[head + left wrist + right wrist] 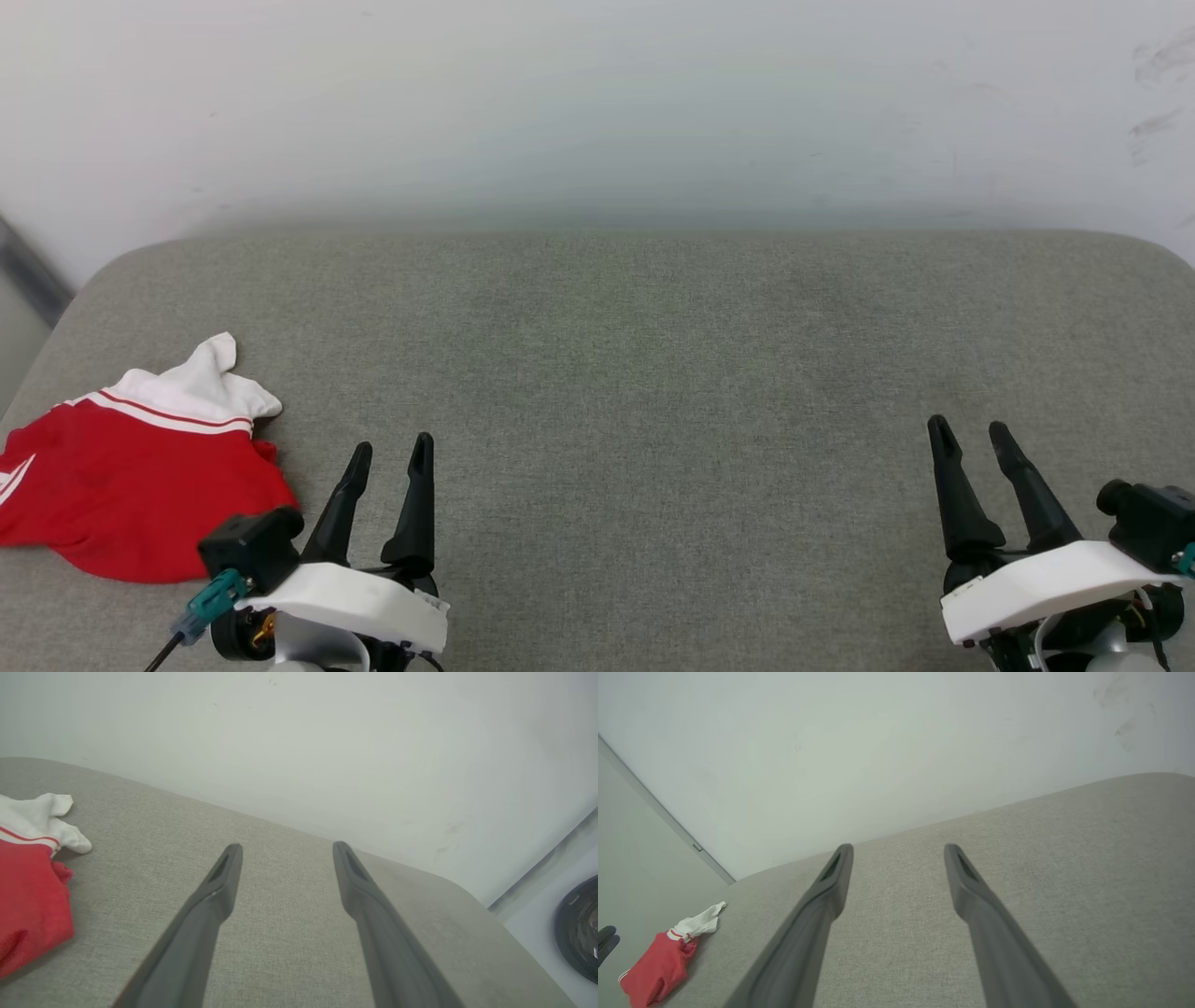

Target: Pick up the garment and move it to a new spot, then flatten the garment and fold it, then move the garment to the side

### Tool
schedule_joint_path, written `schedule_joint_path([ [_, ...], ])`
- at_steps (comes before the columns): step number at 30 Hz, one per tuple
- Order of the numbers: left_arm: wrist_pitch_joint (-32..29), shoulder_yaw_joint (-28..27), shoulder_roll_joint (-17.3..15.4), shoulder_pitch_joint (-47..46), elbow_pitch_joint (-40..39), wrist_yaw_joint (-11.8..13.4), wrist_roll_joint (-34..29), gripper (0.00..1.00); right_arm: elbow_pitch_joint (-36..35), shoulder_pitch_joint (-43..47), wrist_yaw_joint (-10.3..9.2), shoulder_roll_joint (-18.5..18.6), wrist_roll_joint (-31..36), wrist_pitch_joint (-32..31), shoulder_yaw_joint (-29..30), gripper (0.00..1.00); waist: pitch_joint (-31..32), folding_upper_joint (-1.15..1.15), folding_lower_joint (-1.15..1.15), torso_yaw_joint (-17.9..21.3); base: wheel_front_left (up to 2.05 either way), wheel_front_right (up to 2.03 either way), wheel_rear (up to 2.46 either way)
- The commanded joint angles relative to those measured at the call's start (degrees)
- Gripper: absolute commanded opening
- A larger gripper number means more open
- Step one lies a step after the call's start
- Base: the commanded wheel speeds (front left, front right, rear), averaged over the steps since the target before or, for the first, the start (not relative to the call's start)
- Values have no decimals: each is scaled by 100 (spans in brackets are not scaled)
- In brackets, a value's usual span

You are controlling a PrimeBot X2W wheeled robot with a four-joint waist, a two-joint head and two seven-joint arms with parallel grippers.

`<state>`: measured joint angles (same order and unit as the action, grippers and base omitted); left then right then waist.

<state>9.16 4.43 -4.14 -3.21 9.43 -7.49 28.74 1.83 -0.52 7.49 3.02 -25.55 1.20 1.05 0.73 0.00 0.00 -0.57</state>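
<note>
Head view: high, facing forward and down over the grey cushion [653, 373]. Wrist views: low, close to the cushion, facing the wall [299, 742]. All three share the garment [140, 485], far left.

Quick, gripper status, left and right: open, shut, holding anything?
Left gripper: open, empty, its fingers apart from the garment.
Right gripper: open, empty, over the bare grey cushion.

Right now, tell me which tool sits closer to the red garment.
The left tool, open just beside the garment; the right tool stands far across the grey cushion.
</note>
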Motion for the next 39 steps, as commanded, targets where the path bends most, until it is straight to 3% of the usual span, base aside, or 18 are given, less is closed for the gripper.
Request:
schedule_joint_path([
  [1,40,6,-31,-74,-34,8,-135,100,-83,33,0,-11,127,-2,3,100,0,0,0,-1,0,0,0],
  [39,511,129,14,-104,232,21,-1938,100,-272,155,-1,-20,1818,53,76,100,17,0,0,-21,0,0,0],
])
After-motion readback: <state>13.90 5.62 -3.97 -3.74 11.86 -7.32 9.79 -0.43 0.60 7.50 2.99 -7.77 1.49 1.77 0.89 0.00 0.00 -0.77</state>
